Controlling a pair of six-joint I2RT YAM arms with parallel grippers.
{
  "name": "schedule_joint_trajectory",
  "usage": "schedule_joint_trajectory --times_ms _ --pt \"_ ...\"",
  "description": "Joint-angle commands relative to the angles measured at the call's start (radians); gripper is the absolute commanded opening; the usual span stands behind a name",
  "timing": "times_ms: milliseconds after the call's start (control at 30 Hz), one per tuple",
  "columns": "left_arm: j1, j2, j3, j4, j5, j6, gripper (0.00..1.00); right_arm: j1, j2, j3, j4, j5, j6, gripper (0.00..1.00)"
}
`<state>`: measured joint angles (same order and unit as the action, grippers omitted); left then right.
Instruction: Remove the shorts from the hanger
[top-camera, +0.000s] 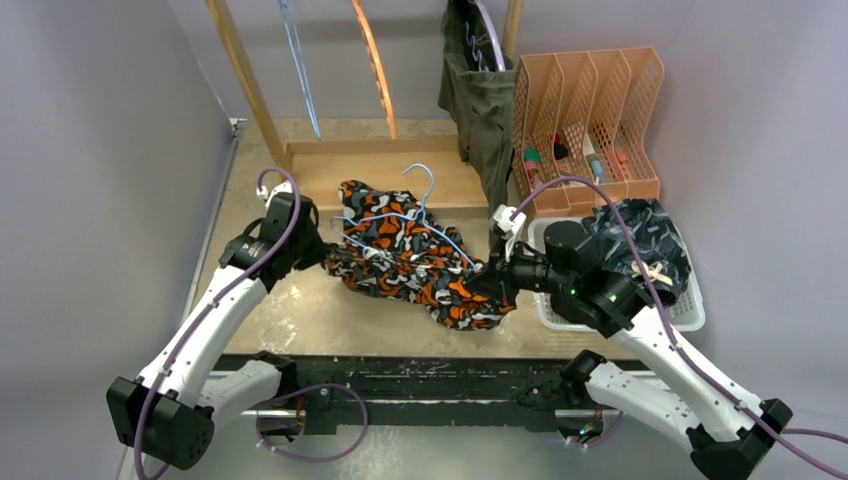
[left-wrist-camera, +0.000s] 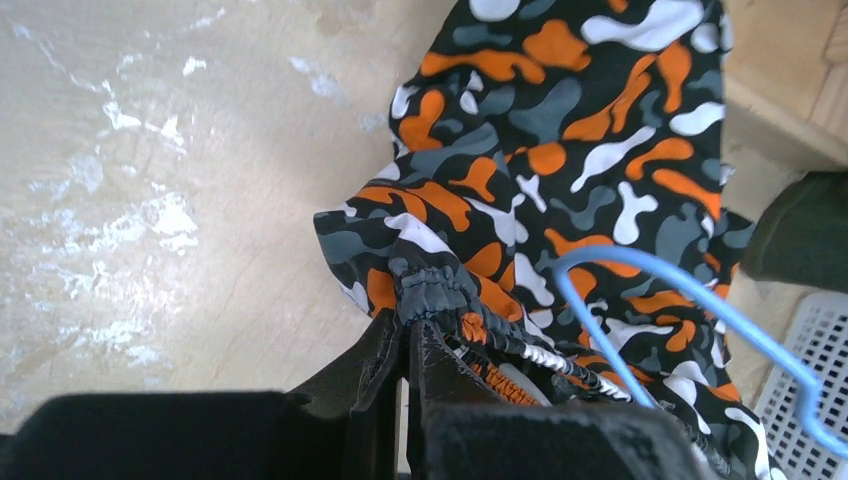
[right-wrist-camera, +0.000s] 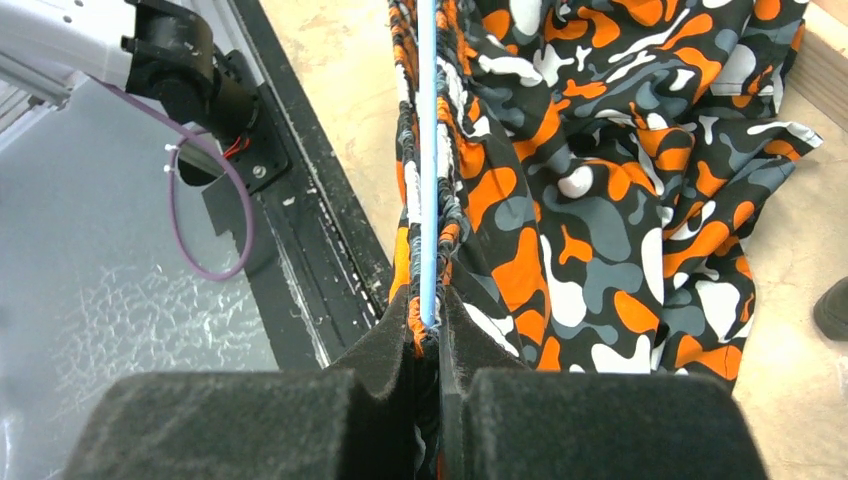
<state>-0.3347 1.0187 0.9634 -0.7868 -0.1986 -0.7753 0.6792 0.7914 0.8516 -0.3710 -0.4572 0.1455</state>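
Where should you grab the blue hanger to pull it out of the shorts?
Probably its curved hook, from above. The light blue wire hanger is held up at a slant, hook poking clear past the orange, black and white blotch-patterned cloth shorts, while its arms lie against the cloth.

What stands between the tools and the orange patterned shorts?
Nothing visible: left tool and right tool are both shut on the shorts. However, the blue hanger seems to run into the right tool's grip too.

surface: pale, scuffed table (top-camera: 300, 315) | middle: orange-black-white shorts (top-camera: 400, 260) heaped on it | back: flat wooden base (top-camera: 380, 168) of a clothes stand | back right: orange file sorter (top-camera: 590, 110) | right: white basket (top-camera: 688, 316), just beside the sorter
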Motion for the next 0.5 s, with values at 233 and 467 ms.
schedule_joint_trajectory --times_ms 233,467 --pt "0.03 -0.081 -0.032 -0.019 0.001 0.024 0.42 -0.004 0.087 -0.022 0.076 0.043 0.045 0.0" --pt "0.031 -0.113 0.044 0.068 0.095 -0.005 0.56 -0.004 0.149 -0.034 0.097 0.098 0.078 0.0"
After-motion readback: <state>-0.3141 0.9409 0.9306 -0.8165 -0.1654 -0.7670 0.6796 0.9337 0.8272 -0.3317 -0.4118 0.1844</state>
